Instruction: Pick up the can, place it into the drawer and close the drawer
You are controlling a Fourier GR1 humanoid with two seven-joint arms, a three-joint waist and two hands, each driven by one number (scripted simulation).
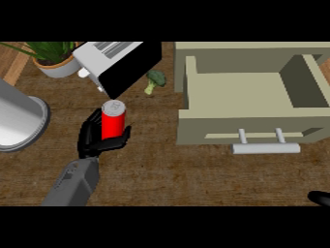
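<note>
I am holding the can (113,121) in my left hand (96,138): my fingers are curling round its red body from the left and below, and my thumb is pressing in on its right side low down. The can is standing upright in my grasp, its silver top showing clear above my fingers, while its lower end is hiding behind them, so I cannot tell whether it is touching the surface (196,174) or hanging just above it. It is sitting well to the left of the drawer (257,97), which is standing pulled open, its beige inside bare and its pale bar handle (266,147) facing me.

My right hand (328,198) is showing only as a dark tip at the lower right edge, cut off by the frame; how it is set I cannot tell.

Just behind the can, a toaster (117,60) is leaning with its black side toward me, a piece of broccoli (154,80) lying beside it. A potted plant (53,58) is sitting at the upper left, partly cut off, and a large white cylinder (10,118) is filling the left edge.
</note>
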